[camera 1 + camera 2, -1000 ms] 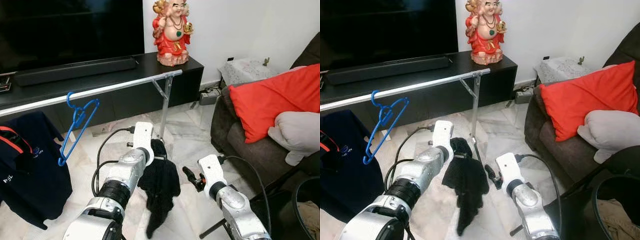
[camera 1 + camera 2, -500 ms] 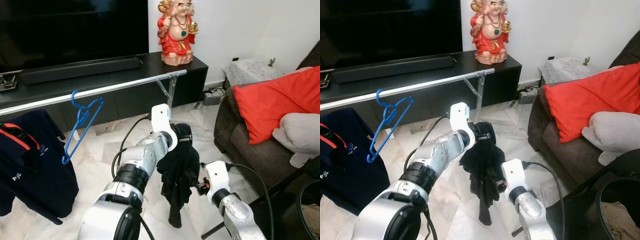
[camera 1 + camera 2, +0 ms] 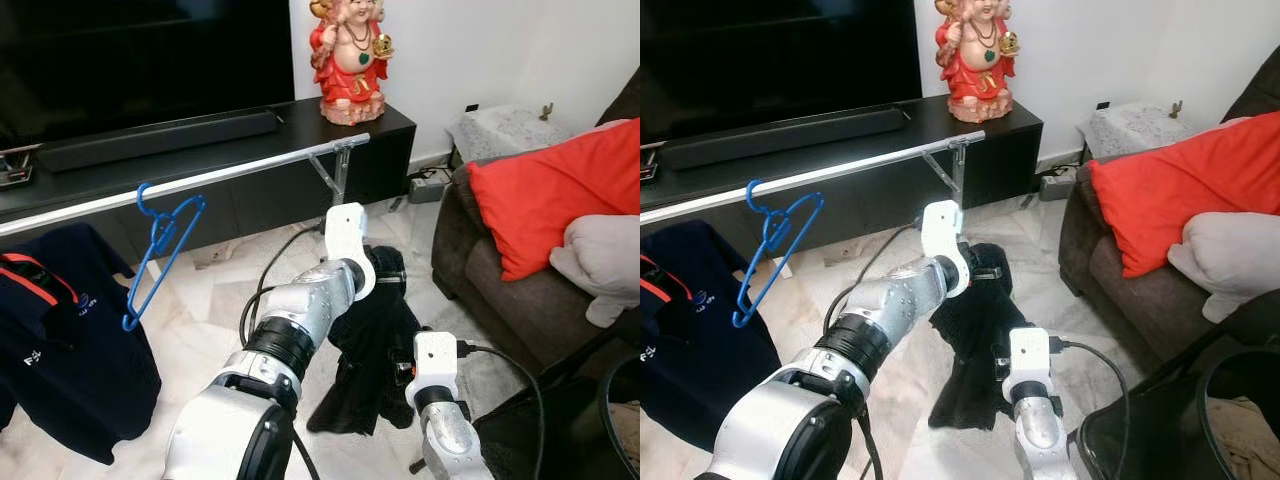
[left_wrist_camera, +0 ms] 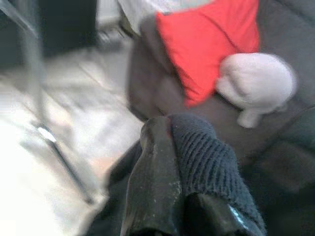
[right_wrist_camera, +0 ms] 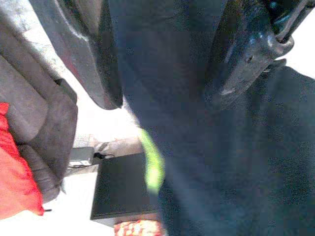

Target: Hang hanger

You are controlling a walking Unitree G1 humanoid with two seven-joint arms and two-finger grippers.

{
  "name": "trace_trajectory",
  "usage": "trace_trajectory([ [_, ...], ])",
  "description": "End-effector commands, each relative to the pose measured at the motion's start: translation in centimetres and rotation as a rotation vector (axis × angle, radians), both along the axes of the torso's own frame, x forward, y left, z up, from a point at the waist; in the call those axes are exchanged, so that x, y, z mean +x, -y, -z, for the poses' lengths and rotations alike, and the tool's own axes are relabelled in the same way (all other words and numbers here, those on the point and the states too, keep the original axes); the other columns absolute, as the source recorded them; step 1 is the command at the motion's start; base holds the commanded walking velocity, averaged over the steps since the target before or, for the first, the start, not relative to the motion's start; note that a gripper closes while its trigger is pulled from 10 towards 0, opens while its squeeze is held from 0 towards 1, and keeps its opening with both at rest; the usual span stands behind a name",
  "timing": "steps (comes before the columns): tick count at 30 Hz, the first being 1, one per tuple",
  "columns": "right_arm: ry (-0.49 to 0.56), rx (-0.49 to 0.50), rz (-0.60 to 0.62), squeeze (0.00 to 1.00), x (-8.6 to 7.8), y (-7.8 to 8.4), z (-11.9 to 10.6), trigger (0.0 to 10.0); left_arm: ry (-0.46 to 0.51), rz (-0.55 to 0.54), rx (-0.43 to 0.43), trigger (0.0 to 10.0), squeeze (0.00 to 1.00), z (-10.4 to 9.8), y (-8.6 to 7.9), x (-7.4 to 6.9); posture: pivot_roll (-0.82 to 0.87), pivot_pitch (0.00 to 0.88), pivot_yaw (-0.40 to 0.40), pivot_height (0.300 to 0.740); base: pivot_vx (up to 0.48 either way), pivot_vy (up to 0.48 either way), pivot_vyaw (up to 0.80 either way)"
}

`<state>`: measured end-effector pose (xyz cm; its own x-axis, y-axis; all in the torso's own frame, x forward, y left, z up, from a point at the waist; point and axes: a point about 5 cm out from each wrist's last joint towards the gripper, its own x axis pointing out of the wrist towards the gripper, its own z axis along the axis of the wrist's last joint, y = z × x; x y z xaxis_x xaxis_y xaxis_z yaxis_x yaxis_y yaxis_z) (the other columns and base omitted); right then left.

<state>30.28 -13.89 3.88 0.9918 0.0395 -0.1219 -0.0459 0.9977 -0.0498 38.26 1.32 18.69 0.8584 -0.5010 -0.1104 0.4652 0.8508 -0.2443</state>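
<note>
Fabric now bunches between the two arms: the left gripper (image 3: pixel 385 278) is clamped on the top of a black knitted garment (image 3: pixel 372 350), its finger (image 4: pixel 153 182) pressed along the ribbed cloth, and it sits higher and farther forward than a second ago, closer to the silver clothes rail (image 3: pixel 200 181) ahead of it. The right gripper (image 5: pixel 162 83), low beneath the left one, now has against it the hanging cloth, which fills the space between its spread fingers (image 5: pixel 248 51); a second ago it stood apart from the garment with a clear gap. Its fingers look parted around the fabric, not yet pinching it. The garment's lower hem, earlier dangling long, now gathers shorter. The blue hanger (image 3: pixel 160 255) hangs empty on the rail, well off to the left of the left gripper, beside a navy shirt (image 3: pixel 65 350) already hung. Judging by this, the robot is steadying the garment with both arms before dressing or reaching for the hanger.
</note>
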Motion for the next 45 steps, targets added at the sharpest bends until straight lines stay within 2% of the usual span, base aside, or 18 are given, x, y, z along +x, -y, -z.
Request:
trace_trajectory([
  [1,-0.002,0.058,0.055,0.0,0.2,1.2,-0.2,10.0,0.071,-0.048,0.056,10.0,0.0,0.4,-2.2,0.3,-0.01,0.04,0.084,0.74,0.0,0.0,0.0],
  [4,0.007,0.126,0.096,0.0,0.3,1.9,-0.5,10.0,0.114,-0.133,0.108,10.0,0.0,1.6,-5.6,0.2,0.0,0.042,0.079,0.74,0.0,0.0,0.0],
  [5,0.013,0.163,0.12,0.0,0.4,2.3,-0.6,10.0,0.128,-0.173,0.18,10.0,0.0,2.9,-7.6,-0.1,0.01,0.044,0.075,0.74,0.0,0.0,0.0],
  [6,0.013,0.163,0.12,0.0,0.4,2.3,-0.6,10.0,0.128,-0.173,0.18,10.0,0.0,2.9,-7.6,-0.1,0.01,0.044,0.075,0.74,0.0,0.0,0.0],
  [9,0.025,0.192,0.127,0.0,0.5,2.6,-0.9,10.0,0.137,-0.224,0.27,10.0,0.0,4.7,-10.2,-1.0,0.02,0.046,0.07,0.74,0.0,0.0,0.0],
  [11,0.022,0.169,0.082,0.0,0.5,2.3,-1.0,10.0,0.115,-0.299,0.265,10.0,0.0,6.7,-12.7,-2.3,0.02,0.044,0.067,0.74,0.0,0.0,0.0],
  [12,0.033,0.136,0.068,0.0,0.4,2.2,-1.1,10.0,0.074,-0.329,0.236,10.0,0.0,8.0,-13.7,-3.1,0.02,0.044,0.065,0.74,0.0,0.0,0.0],
  [13,0.033,0.136,0.068,0.0,0.4,2.2,-1.1,10.0,0.074,-0.329,0.236,10.0,0.0,8.0,-13.7,-3.1,0.02,0.044,0.065,0.74,0.0,0.0,0.0],
  [14,0.043,0.126,0.068,0.0,0.3,2.2,-1.1,10.0,0.047,-0.352,0.22,10.0,0.0,8.9,-14.3,-3.7,0.02,0.041,0.064,0.74,0.0,0.0,0.0],
  [17,0.047,0.135,0.072,0.0,0.3,2.3,-1.1,10.0,0.036,-0.355,0.235,10.0,0.0,9.4,-14.6,-4.2,0.02,0.042,0.061,0.74,0.0,0.0,0.19],
  [19,0.045,0.124,0.079,0.0,0.1,2.6,-1.1,10.0,0.022,-0.357,0.268,10.0,0.0,10.5,-15.0,-5.0,0.02,0.04,0.054,0.74,0.0,0.0,0.77],
  [21,0.024,0.127,0.067,0.0,-0.2,2.8,-0.7,10.0,0.02,-0.383,0.257,10.0,0.0,11.1,-15.3,-5.9,0.02,0.04,0.051,0.74,0.0,0.0,0.77],
  [24,0.021,0.132,0.044,0.0,-0.4,2.6,-0.6,10.0,0.034,-0.387,0.27,10.0,0.0,11.3,-15.5,-6.4,0.02,0.037,0.052,0.74,0.0,0.0,0.77],
  [25,0.022,0.132,0.044,0.0,-0.5,2.5,-0.6,10.0,0.058,-0.376,0.308,10.0,0.0,11.5,-15.5,-6.7,0.02,0.032,0.054,0.74,0.0,0.0,0.77],
  [28,0.023,0.139,0.045,0.0,-0.7,2.5,-0.6,10.0,0.085,-0.358,0.352,10.0,0.0,11.8,-15.5,-7.2,0.02,0.029,0.055,0.74,0.0,0.0,0.78],
  [35,-0.007,0.16,0.049,0.0,-1.9,2.4,0.3,10.0,0.058,-0.433,0.3,10.0,0.0,12.9,-16.3,-8.5,0.02,0.011,0.059,0.74,0.0,0.0,0.76],
  [39,-0.024,0.193,0.074,0.0,-2.4,2.4,0.7,10.0,0.09,-0.392,0.311,10.0,0.0,13.0,-15.6,-8.8,0.02,0.0,0.061,0.74,0.0,0.0,0.27],
  [45,-0.047,0.226,0.127,0.0,-2.9,2.8,1.1,10.0,0.059,-0.346,0.274,10.0,0.0,13.5,-14.8,-9.2,0.01,0.0,0.063,0.74,0.0,0.0,0.0],
])
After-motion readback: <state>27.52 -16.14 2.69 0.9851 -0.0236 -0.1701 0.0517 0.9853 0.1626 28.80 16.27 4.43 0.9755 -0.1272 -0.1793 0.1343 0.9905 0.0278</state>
